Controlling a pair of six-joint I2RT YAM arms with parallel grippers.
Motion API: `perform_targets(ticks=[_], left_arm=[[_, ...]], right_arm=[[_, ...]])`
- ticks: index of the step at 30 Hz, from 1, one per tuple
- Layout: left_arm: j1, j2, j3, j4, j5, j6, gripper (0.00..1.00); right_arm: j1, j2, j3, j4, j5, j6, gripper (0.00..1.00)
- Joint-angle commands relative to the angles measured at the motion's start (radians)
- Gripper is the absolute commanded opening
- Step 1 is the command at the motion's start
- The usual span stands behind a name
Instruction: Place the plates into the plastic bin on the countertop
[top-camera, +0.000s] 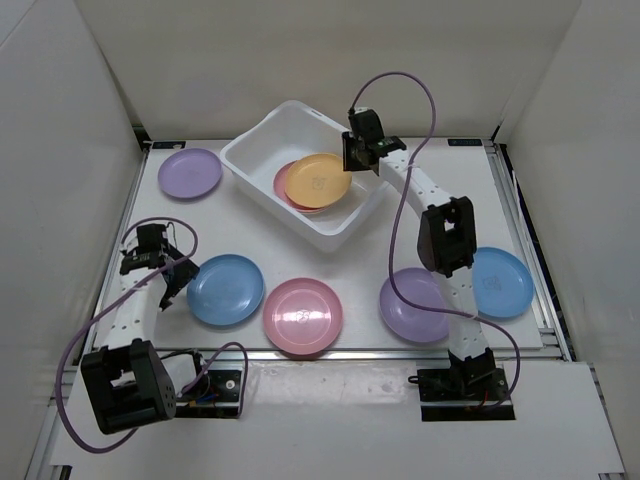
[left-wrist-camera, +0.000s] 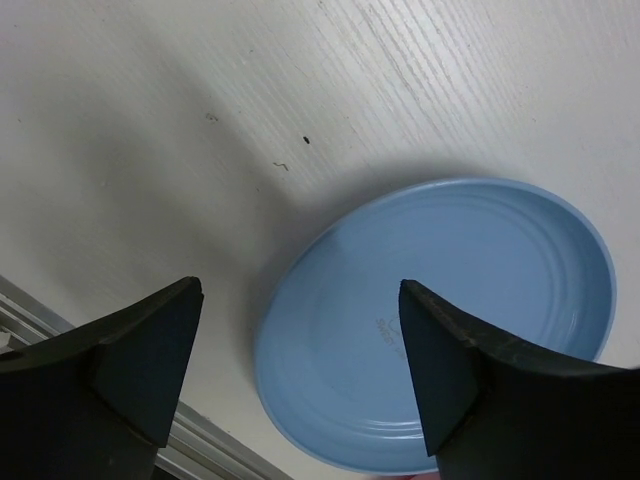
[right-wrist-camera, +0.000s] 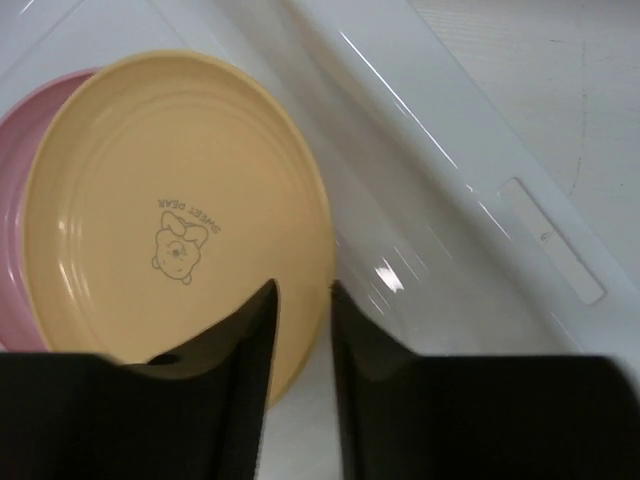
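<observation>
Yellow plate (right-wrist-camera: 170, 220) atop pink plate (right-wrist-camera: 14, 200)

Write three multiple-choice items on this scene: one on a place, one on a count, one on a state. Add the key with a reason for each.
1. Where does the yellow-orange plate lie?
A. Beside the left arm's base
B. In the plastic bin, atop a pink plate
C. Leaning against the back wall

2. How many plates lie on the countertop outside the bin?
A. Three
B. Seven
C. Five

3. How do the left gripper's jaws stand?
A. Wide apart, empty
B. Shut on a cup
C. Shut on nothing

Key:
1 B: the top view shows it inside the bin, on the pink plate.
2 C: two purple plates, two blue plates and a second pink plate.
3 A: the left wrist view shows its fingers far apart above a blue plate.
</observation>
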Motion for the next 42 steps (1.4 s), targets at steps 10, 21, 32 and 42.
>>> perform_targets(ticks=[10,21,32,42], left_arm=[[0.004,0.046,-0.049,0.075,0.059,0.003,0.67],[-0.005,0.138,-0.104,0.156,0.100,-0.012,0.44],[-0.008,0.070,-0.083,0.147,0.069,-0.002,0.10],[-0.006,-0.175,0.334,-0.094,-0.047,0.217,0.10]], right_arm=[[0.003,-0.116,0.045,0.038,0.007,-0.041,0.99],[-0.104,-0.424,-0.185,0.062,-0.123,0.014,0.99],[-0.239,-0.625,-0.440,0.042,-0.102,0.073,0.99],[-0.376,-0.759,-0.671,0.050,-0.064,0.106,0.99]])
